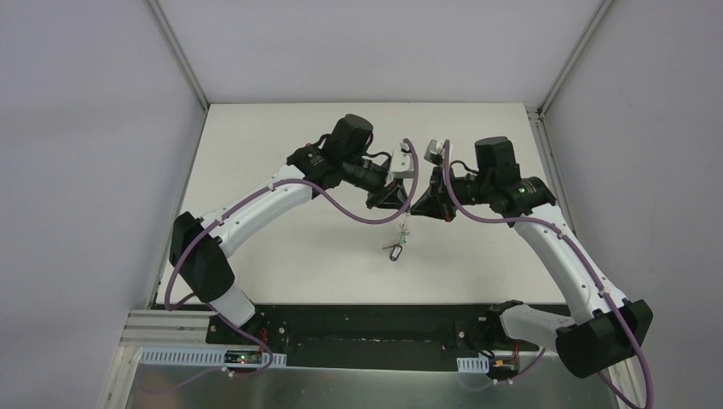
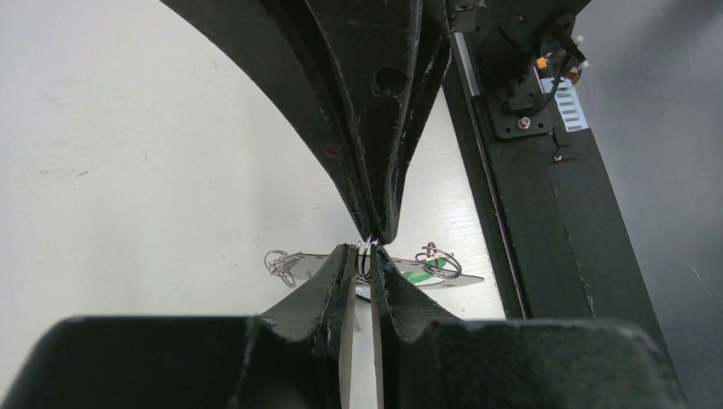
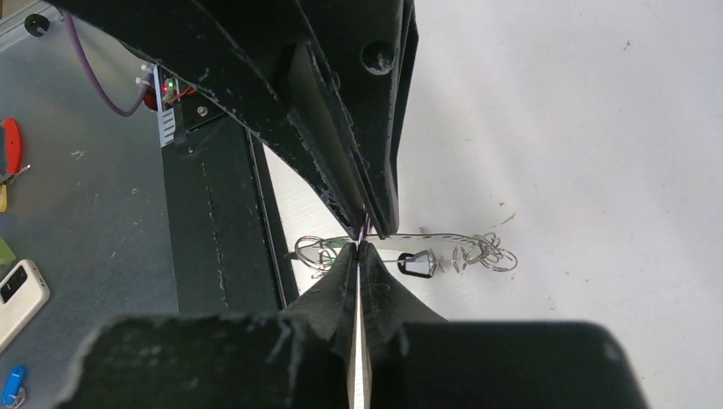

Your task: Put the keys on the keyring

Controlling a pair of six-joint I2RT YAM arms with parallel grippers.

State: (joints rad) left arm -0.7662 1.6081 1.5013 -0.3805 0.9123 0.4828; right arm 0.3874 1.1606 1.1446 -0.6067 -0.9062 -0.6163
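- The left gripper (image 2: 364, 254) is pinching the keyring (image 3: 435, 233), its jaws almost closed.
- The right gripper (image 3: 359, 247), fully closed, is pinching it too.
- The keys (image 3: 418, 264) are showing just beside.

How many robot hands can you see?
2. The left hand and the right hand meet tip to tip above the table, both pinching the thin keyring. None looks hidden.
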